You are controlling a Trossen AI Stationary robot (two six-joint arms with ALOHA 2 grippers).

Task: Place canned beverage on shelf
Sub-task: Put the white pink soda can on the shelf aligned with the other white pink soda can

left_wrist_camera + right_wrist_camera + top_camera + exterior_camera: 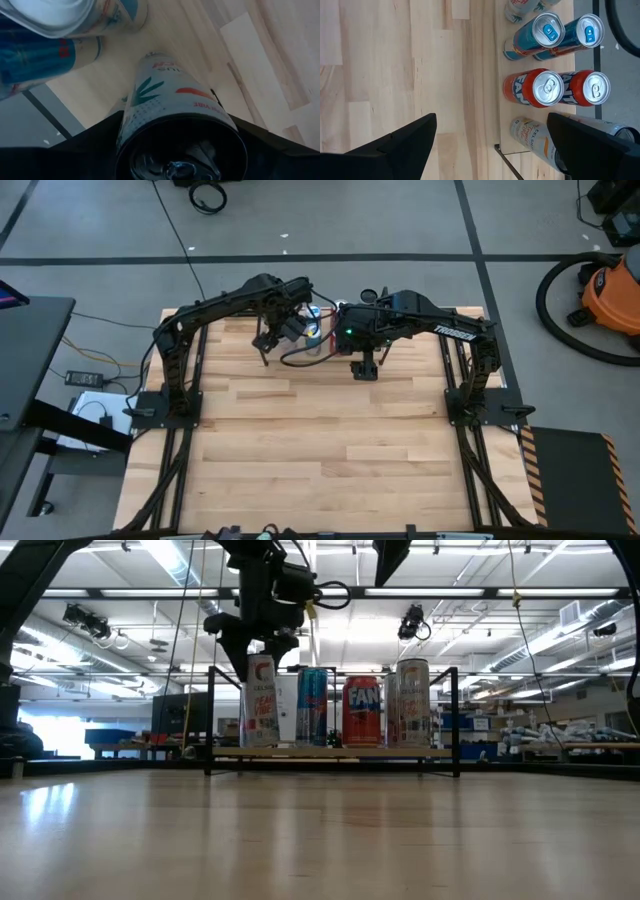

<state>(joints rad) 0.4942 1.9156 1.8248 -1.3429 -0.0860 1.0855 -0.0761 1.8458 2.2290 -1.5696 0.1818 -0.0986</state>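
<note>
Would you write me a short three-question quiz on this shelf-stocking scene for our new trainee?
1. How many orange cans does the right wrist view show on the shelf? A one, B two, C four.
2. True or false: the right gripper is shut on a blue can.
3. Fill in: the left gripper has its fingers around the top of the ___ can at the shelf's end.
Key: 1 B. 2 False, it is open and holds nothing. 3 white.
</note>
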